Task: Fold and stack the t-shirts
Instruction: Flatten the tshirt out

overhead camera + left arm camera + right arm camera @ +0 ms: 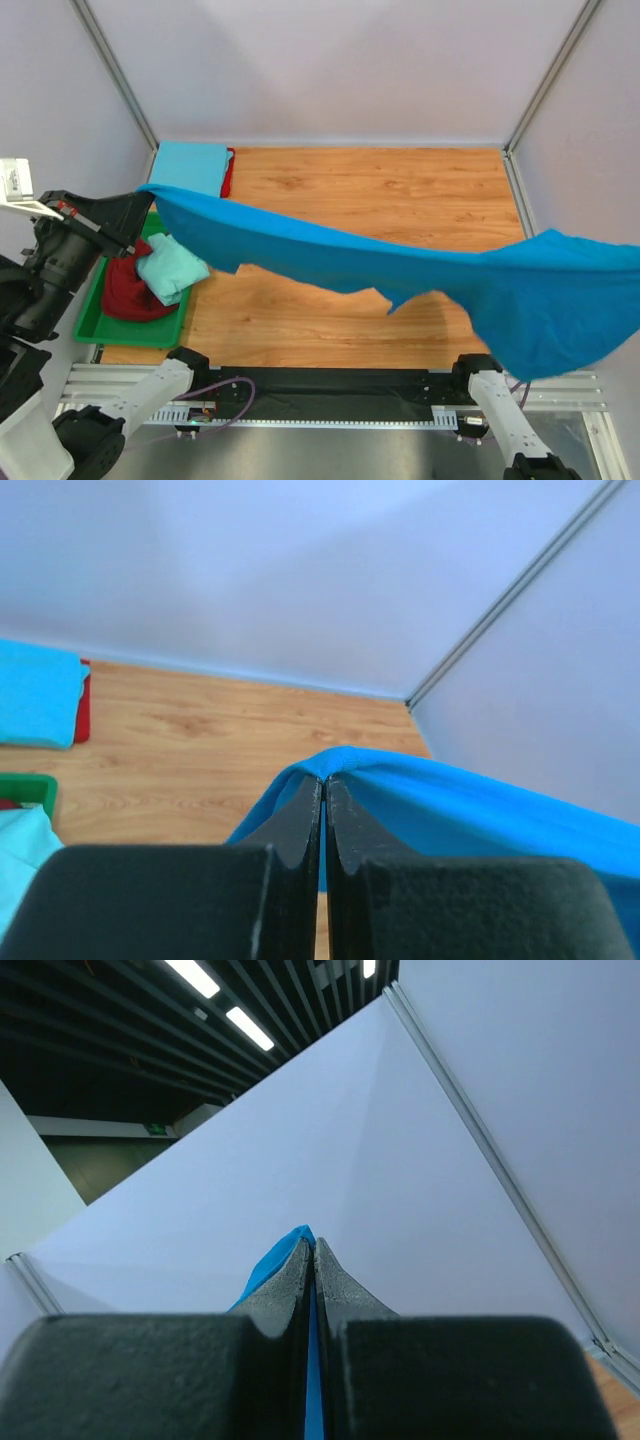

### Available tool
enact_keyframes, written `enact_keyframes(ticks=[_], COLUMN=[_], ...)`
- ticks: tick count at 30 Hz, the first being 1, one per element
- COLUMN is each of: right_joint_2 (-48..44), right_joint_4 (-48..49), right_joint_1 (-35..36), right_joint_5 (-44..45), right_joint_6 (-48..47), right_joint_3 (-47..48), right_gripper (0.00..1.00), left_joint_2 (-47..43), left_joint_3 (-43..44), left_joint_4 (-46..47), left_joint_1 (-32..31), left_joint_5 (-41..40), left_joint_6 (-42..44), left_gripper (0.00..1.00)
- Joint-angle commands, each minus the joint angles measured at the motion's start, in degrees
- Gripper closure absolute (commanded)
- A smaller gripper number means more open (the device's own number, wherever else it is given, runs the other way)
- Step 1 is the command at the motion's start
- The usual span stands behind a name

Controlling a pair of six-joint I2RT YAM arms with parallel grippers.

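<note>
Royal blue t-shirt (400,270), pinched in left claw (325,780), right claw (312,1248)

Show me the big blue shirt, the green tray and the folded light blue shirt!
big blue shirt (400,262): top view, middle of the stretched cloth.
green tray (125,335): top view, its near edge.
folded light blue shirt (190,166): top view, middle of its top side.

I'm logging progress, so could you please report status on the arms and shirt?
Left gripper and right gripper shut on the blue t-shirt. Shirt stretched aloft over the table. Folded stack far left, green tray near left; no obstruction seen.
</note>
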Motion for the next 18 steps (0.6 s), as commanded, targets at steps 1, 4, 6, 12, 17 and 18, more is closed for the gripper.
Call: enact_keyframes(ticks=[1,4,6,12,17,18], right_joint_2=[4.14,8.0,9.32,11.52,18.2,19.51], right_joint_4=[-0.89,0.24,5.05,24.81,37.75,42.74], right_joint_1=[-0.07,-0.07,0.01,-0.07,0.01,-0.07], right_joint_5=[0.73,-0.06,-0.94,-0.59,-1.56,-1.65], right_joint_6=[-1.89,-1.63,-1.63,-2.94,-5.66,-6.28], right_joint_3=[2.51,2.45,-2.63,-27.3,-41.83,-46.47], right_gripper=[1.0,1.0,1.0,1.0,1.0,1.0], left_joint_2=[2.93,7.32,9.69,19.54,30.34,32.01], left_joint_3=[1.35,4.43,4.79,-3.26,-9.26,-11.19], left_joint_4=[1.78,1.78,2.65,10.62,19.26,22.49], left_joint_1=[-0.98,-1.16,-1.16,-0.72,2.53,3.49], left_joint_5=[-2.27,-2.71,-2.98,-5.17,-1.49,-1.66], left_joint_6=[2.26,2.62,3.49,7.27,7.1,7.27], left_gripper=[1.0,1.0,1.0,1.0,1.0,1.0])
